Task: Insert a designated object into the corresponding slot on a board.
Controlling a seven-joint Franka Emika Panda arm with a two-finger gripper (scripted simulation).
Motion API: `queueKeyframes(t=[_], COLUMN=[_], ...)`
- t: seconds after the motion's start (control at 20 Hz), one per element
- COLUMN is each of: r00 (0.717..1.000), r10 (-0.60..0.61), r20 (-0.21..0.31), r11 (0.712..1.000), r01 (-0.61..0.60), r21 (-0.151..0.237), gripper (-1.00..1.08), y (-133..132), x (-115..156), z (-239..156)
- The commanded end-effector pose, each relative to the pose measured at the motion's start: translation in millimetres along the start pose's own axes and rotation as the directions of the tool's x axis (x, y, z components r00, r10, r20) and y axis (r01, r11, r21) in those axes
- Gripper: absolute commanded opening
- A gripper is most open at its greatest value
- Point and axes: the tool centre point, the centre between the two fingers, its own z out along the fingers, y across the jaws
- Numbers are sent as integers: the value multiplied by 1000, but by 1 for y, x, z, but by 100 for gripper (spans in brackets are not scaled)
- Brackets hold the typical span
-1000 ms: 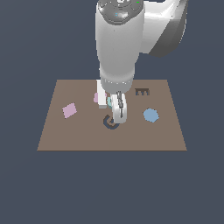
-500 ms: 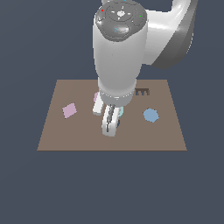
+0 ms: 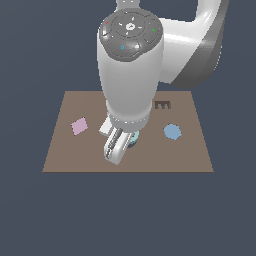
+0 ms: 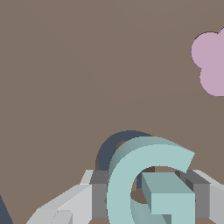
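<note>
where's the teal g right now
In the wrist view the teal G sits between the tool's fingers, just over the navy slot on the board, not yet seated.

One brown board. Two recesses in it: one dark navy G-shaped slot, partly covered beneath the gripper, and one dark brown E-shaped recess beyond the arm. Four small coloured pieces: one pale teal G-shaped piece between the gripper's fingers, one pink flower shape near the gripper, one pink square and one blue octagon on opposite sides of it. One arm with one gripper.
</note>
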Motion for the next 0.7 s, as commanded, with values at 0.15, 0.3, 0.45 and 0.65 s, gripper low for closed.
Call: queueKeyframes(t=[0.15,0.3,0.45,0.65], r00=[998,997,997,997], r10=[63,77,75,78], r20=[0,0,0,0], r11=[998,997,997,997], r01=[-63,-77,-75,-78], r21=[0,0,0,0], gripper=[-100,-100,-100,-100], y=[-8,-9,-9,-10], x=[1,1,2,2], z=[0,0,0,6])
